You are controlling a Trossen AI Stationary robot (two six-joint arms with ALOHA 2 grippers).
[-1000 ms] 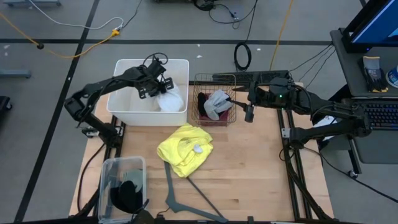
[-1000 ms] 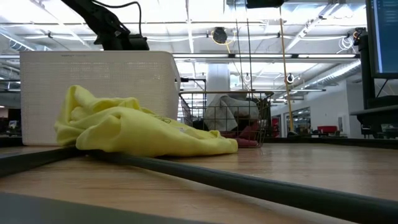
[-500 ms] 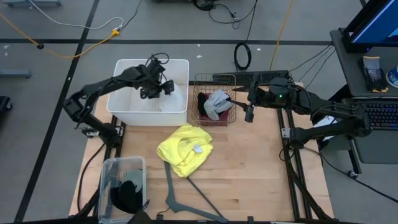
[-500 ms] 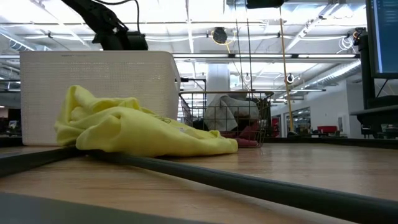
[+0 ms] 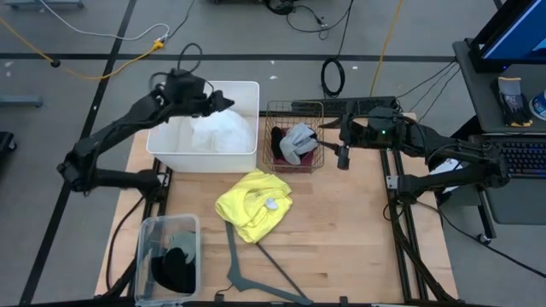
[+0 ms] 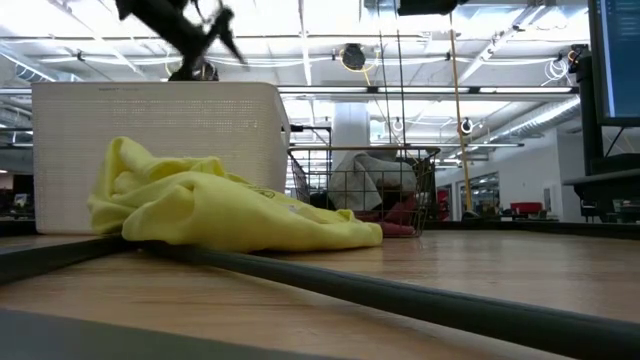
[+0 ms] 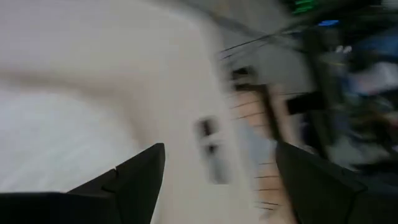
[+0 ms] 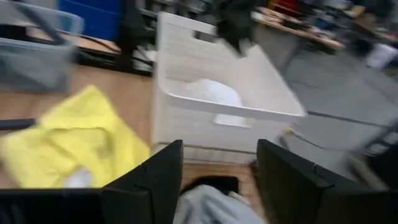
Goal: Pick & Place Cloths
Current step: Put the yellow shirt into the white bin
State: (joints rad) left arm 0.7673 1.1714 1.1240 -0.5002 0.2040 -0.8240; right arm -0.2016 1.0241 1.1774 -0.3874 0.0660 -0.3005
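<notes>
A large white cloth point(image 5: 223, 132) lies in the white bin point(image 5: 164, 128) at the far left. My left gripper point(image 5: 222, 102) hovers open above the bin's far side, holding nothing point(image 7: 217, 149). The yellow cloth point(image 5: 254, 205) lies crumpled on the table's middle. A grey-blue cloth point(image 5: 299, 139) rests on dark and maroon cloths inside the wire basket point(image 5: 275, 115). A black cloth point(image 5: 175, 266) sits in the clear tub point(image 5: 145, 234) at the near left. My right gripper point(image 5: 341, 156) waits open to the right of the basket, with nothing between its fingers point(image 8: 217, 152).
A thin grey hanger point(image 5: 256, 273) lies on the table near the front edge. Bare wood lies to the right of the yellow cloth. Cables and a desk with a keyboard point(image 5: 522, 158) stand beyond the table's right side.
My left gripper has opened and let go of the white cloth, which has dropped and spread inside the white bin. It has then risen and drawn back toward the bin's far left, tipping closer to level.
</notes>
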